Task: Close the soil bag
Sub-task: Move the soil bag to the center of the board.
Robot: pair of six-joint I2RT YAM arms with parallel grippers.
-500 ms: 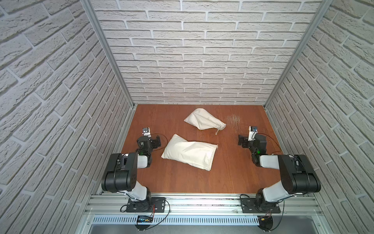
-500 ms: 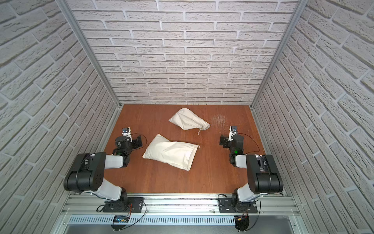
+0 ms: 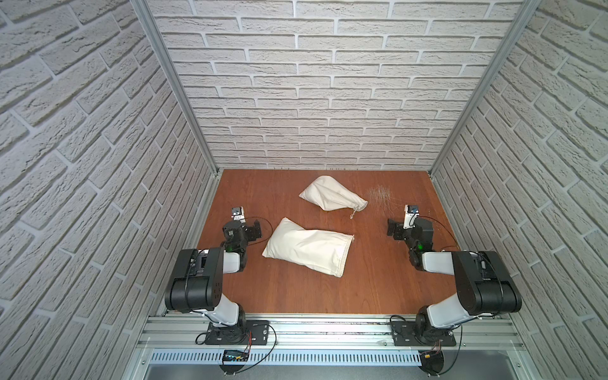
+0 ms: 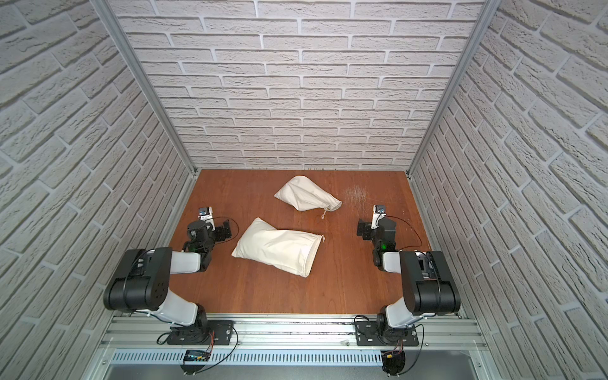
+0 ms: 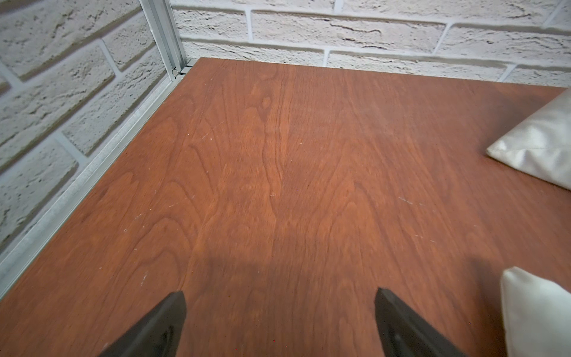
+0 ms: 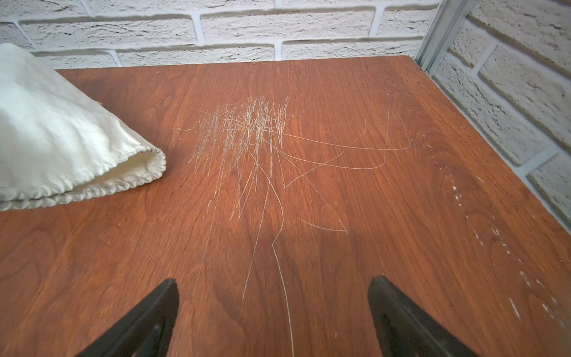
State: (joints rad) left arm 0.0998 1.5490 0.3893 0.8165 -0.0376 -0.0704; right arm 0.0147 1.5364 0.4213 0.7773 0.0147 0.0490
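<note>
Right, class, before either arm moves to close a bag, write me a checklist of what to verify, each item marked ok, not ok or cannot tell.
1. Left gripper open and empty: ok.
2. Right gripper open and empty: ok.
3. Far bag mouth drawn shut: not ok, it gapes in the right wrist view.
4. Far bag's drawstring free on the table: ok.
5. Near bag mouth shut: cannot tell, it lies flat, ungathered.
6. Which bag holds soil: cannot tell.
</note>
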